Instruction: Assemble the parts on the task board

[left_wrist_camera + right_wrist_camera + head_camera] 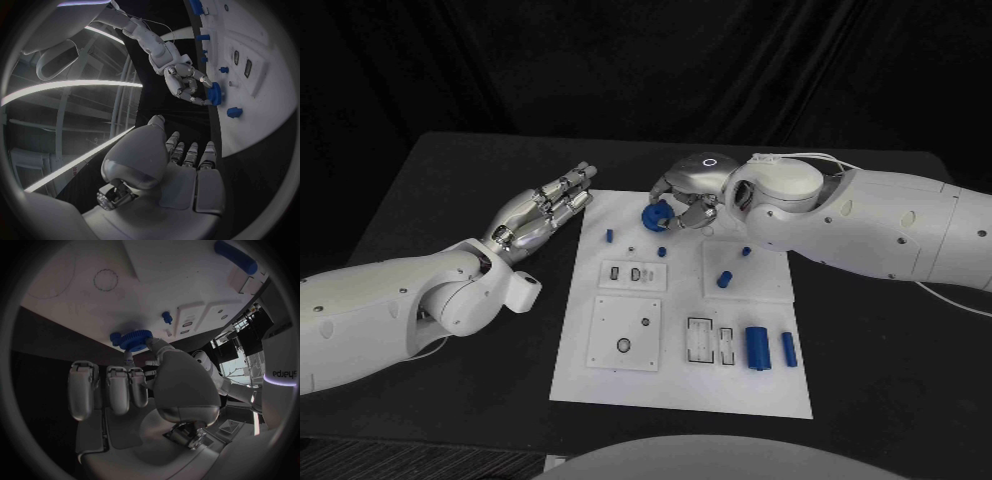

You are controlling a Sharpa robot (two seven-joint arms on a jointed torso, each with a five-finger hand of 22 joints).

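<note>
Right hand (687, 196) pinches blue gear (653, 215) at far edge of task board (682, 385). Left hand (545, 208) empty, fingers straight, apart, hovering over tabletop (459, 180) just beside board's far left corner. Blue cylinders (757, 347) near board's near right.

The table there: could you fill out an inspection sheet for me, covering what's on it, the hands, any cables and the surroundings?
Surface: black table, white board in the middle.
Job's things: blue gear at the board's far edge; small blue pegs standing near it; two blue cylinders lying at the near right; pale plates with slots on the board.
Clutter: nothing seen.
Hands: right hand pinches the gear; left hand hovers beside the board's far left corner, fingers straight, holding nothing.
Cables: thin white cable along the right arm.
Surroundings: black curtain behind the table.
</note>
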